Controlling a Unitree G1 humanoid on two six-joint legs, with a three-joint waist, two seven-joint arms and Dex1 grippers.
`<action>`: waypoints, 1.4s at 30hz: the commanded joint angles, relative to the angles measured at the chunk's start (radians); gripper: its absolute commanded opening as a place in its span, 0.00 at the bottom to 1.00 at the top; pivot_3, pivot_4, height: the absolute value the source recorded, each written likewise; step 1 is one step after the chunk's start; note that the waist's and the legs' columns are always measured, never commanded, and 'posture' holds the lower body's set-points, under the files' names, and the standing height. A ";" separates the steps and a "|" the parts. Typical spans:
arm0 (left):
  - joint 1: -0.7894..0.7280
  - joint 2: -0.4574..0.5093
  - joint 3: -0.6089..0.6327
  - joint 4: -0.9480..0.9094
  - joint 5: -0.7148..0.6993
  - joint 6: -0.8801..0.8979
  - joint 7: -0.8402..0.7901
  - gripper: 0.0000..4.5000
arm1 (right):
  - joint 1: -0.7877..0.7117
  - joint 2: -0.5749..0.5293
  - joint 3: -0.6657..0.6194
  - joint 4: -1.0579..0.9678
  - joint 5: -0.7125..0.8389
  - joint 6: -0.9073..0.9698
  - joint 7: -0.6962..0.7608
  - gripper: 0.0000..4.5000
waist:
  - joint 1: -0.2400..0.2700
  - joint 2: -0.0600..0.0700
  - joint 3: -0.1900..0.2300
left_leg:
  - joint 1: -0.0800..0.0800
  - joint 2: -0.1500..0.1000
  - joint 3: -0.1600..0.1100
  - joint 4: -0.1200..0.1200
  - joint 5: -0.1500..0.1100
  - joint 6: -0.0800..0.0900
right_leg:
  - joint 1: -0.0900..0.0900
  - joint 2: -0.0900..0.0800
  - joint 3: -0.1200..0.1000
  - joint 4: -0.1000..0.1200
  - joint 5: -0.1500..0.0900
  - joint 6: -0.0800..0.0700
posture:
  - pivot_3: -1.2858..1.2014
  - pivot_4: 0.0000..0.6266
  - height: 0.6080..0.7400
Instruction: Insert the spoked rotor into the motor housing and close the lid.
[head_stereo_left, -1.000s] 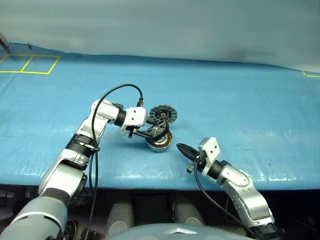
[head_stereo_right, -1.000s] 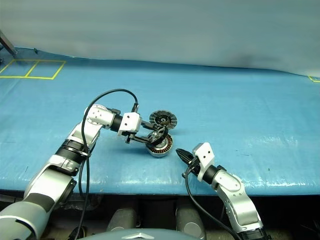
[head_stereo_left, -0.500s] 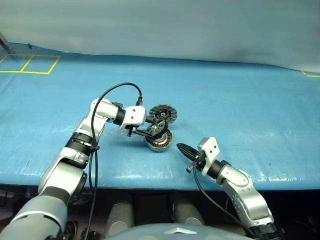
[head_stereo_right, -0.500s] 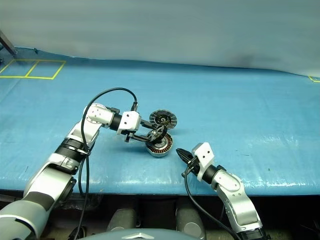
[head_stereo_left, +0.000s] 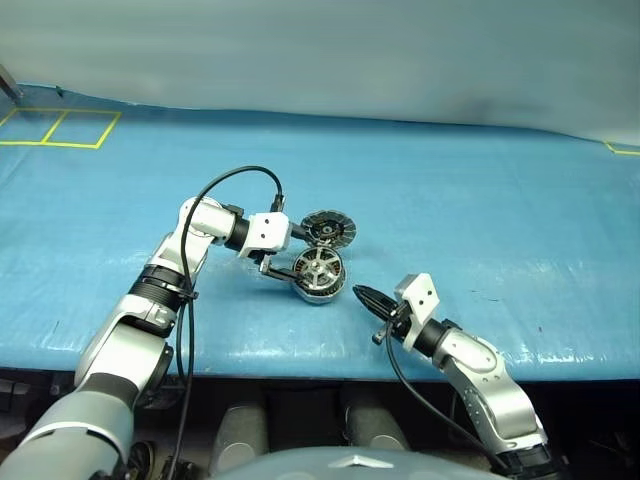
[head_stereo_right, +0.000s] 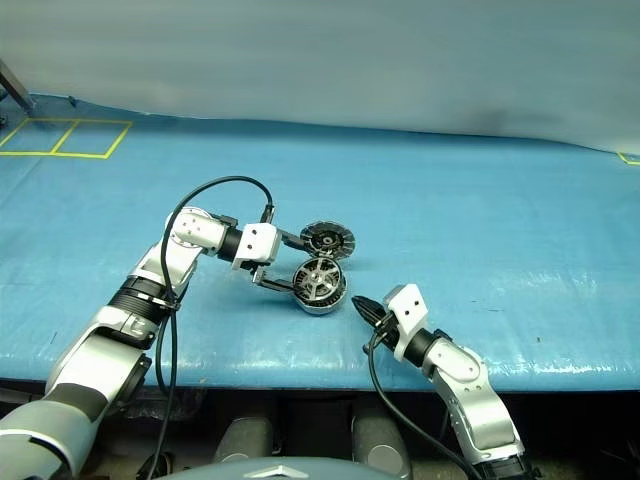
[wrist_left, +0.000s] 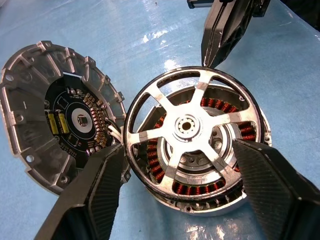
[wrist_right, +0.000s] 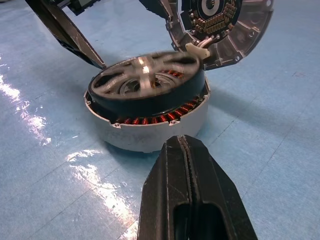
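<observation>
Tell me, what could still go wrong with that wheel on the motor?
1. The rotor sits tilted on the housing, not sunk in, so it could jam or slip off.
2. The left tool has its fingers open close on either side of it; pulling away could knock it askew.
3. The lid stands open; closed on a crooked rotor, it likely won't shut.

Shiny metal spoked rotor (wrist_left: 192, 127) (copper windings beneath); glossy blue table (head_stereo_left: 480, 190).

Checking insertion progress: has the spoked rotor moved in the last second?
Yes. The spoked rotor went from tilted on edge to lying at a slight tilt atop the motor housing.
</observation>
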 joint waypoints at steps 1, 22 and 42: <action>-0.025 0.007 0.017 -0.013 -0.006 -0.009 0.008 0.81 | -0.007 0.002 -0.009 -0.021 0.002 -0.022 -0.001 0.00 | 0.000 0.000 0.000 | 0.000 0.000 0.000 0.000 0.000 0.000 | 0.000 0.000 0.000 0.000 0.000 0.000 | 0.52 0.24 1.00; 0.242 0.103 0.142 -0.376 -0.294 0.369 -0.046 0.81 | -0.052 0.004 -0.042 -0.048 -0.032 0.036 -0.089 0.00 | -0.007 0.000 0.000 | 0.000 0.000 0.000 0.000 0.000 0.000 | 0.000 -0.001 0.000 0.000 0.000 0.000 | 0.52 0.24 1.00; 0.546 -0.089 0.287 -0.470 -0.488 0.318 0.156 0.81 | -0.575 0.036 -0.075 0.411 -0.099 0.116 -0.120 0.00 | -0.018 0.001 0.000 | 0.002 0.000 0.002 0.000 0.000 0.000 | 0.001 -0.001 0.000 0.000 0.001 0.000 | 0.52 0.24 1.00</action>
